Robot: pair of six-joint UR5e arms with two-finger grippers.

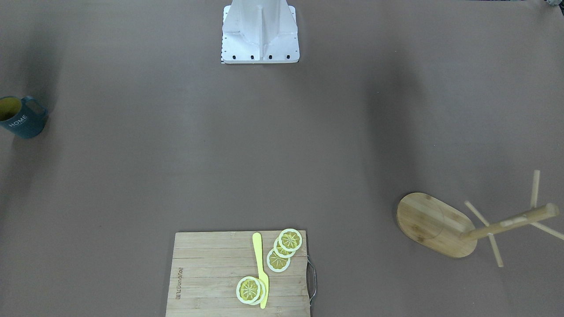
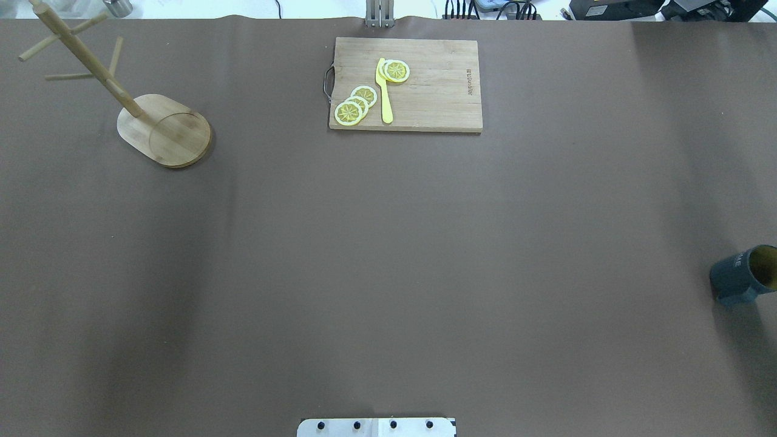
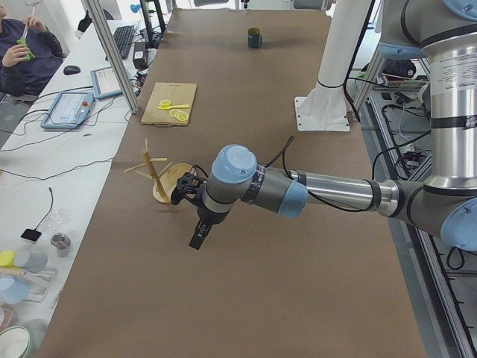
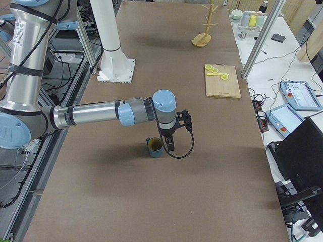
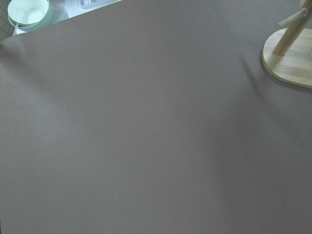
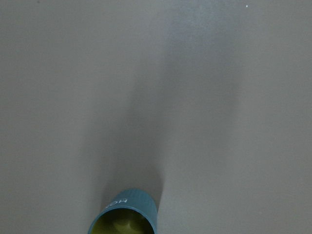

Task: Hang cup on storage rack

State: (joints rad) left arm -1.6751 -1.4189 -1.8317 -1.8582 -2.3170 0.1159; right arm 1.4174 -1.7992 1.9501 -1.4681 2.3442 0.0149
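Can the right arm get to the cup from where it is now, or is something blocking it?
Probably yes. The right gripper hangs close beside the cup, which stands upright on the table with nothing else near it.

A: What lay at the bottom centre of the front view?
B: I saw a bamboo cutting board [image 1: 207, 273], with lemon slices [image 1: 290, 240] and a yellow knife [image 1: 261, 264] on it, on the brown table [image 1: 176, 154].
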